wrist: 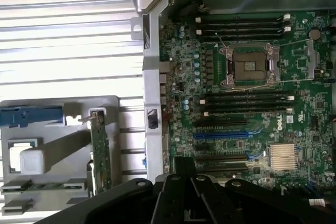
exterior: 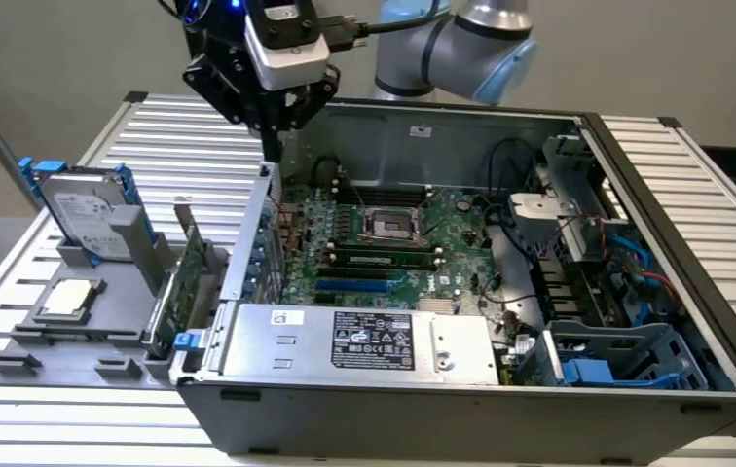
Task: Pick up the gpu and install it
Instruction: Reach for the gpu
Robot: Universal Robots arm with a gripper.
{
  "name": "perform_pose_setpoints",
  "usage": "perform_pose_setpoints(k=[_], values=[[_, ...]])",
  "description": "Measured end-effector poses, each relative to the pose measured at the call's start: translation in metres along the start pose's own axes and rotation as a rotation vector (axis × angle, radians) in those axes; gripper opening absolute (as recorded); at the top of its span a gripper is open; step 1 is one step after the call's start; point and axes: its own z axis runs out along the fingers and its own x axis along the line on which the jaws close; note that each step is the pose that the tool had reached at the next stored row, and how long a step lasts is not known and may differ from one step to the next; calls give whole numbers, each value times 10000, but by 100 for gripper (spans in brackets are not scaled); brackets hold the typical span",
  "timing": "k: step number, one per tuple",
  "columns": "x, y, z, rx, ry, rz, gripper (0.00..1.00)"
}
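On the slatted table (exterior: 76,430), the gpu (exterior: 188,284) stands beside the case (exterior: 472,413).

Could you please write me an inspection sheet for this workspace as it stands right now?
Surface: slatted metal table, carrying an open computer case and a grey parts holder.
Job's things: gpu stands on edge in the holder, outside the case, not gripped; motherboard exposed.
Clutter: hard drive with blue rails upright in the holder; processor lying flat in front of it.
Grippers: gripper hangs above the case's wall nearest the holder, apart from the gpu, nothing seen in it.
Cables: blue and black cables inside the case, at the exterior view's right.
Surroundings: plain wall; grey and blue robot arm part behind the case, metal pole and dark objects at the sides.
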Motion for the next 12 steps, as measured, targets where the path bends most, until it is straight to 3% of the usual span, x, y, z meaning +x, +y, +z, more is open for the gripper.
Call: perform_pose_setpoints(k=[12], values=[[540,-115,26,19,-1,0,11]])
